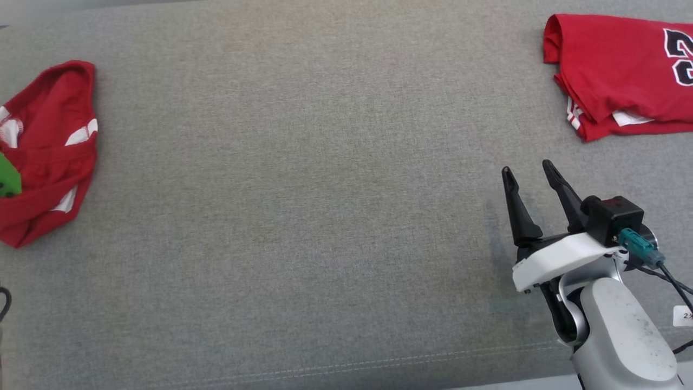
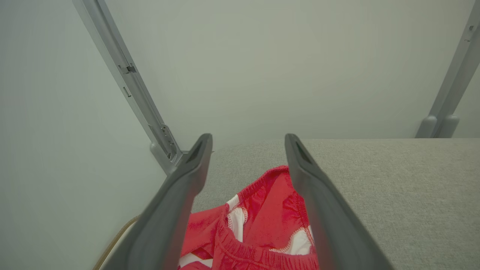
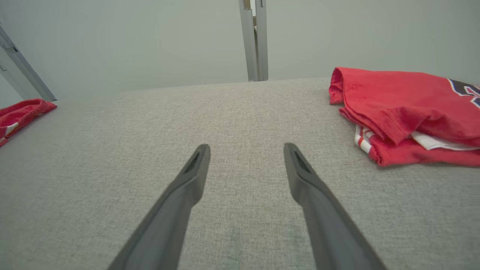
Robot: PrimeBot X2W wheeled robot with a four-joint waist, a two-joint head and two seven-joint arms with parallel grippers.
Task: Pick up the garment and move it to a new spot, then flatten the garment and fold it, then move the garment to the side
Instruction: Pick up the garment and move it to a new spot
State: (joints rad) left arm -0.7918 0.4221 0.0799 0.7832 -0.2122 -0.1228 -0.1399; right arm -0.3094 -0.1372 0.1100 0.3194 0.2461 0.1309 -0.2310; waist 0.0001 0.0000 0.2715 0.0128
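Left pincer (image 2: 247,139), spread wide, frames the crumpled red garment (image 2: 262,221) beneath it.

A grey woven fabric surface (image 1: 303,216) is seen across the view, with a stitched seam (image 1: 379,363) along its near edge. A crumpled red garment with white patches (image 1: 48,157) is laid at the far left, and a small bright green item (image 1: 8,176) is set against its left side, cut off by the frame. A folded red jersey with a black-and-white numeral (image 1: 622,70) is placed at the upper right, well apart from the crumpled one. The right gripper (image 1: 527,167) is held at the lower right above bare fabric, its two long dark fingers spread and nothing between them. A black camera block (image 1: 614,216) with a teal connector (image 1: 639,246) is mounted behind them on the pale forearm (image 1: 622,330).
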